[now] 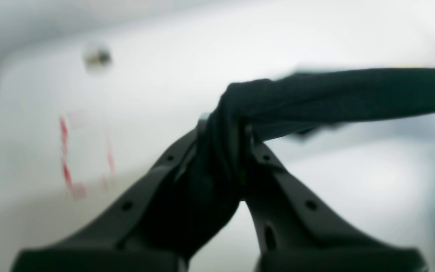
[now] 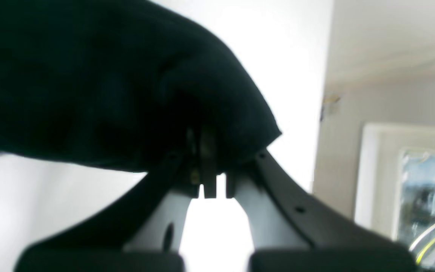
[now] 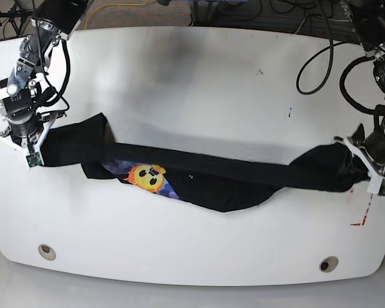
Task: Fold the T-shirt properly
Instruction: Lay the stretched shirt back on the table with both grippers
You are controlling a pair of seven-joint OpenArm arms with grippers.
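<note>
Left wrist view: the left gripper [image 1: 227,151] has its jaws closed on a bunched wad of the black shirt [image 1: 334,94], and a taut band of cloth runs off to the right edge. Behind it lies the white table [image 1: 164,75], blurred, with red tape marks [image 1: 66,158] and a small round hole [image 1: 97,57].

Right wrist view: the right gripper [image 2: 210,170] pinches a thick fold of the shirt [image 2: 89,87]; the cloth drapes over the fingertips and fills the upper left. A pale wall and a framed window [image 2: 410,189] show to the right.

Base view: the shirt [image 3: 244,173] is stretched in a long band across the table [image 3: 199,77], from the right gripper [image 3: 33,146] at the picture's left edge to the left gripper [image 3: 362,168] at the picture's right. Both ends are clamped. The middle sags to the table, where a yellow emoji face [image 3: 147,176] with a purple-blue print shows. Red tape marks [image 3: 362,215] lie just below the left gripper
</note>
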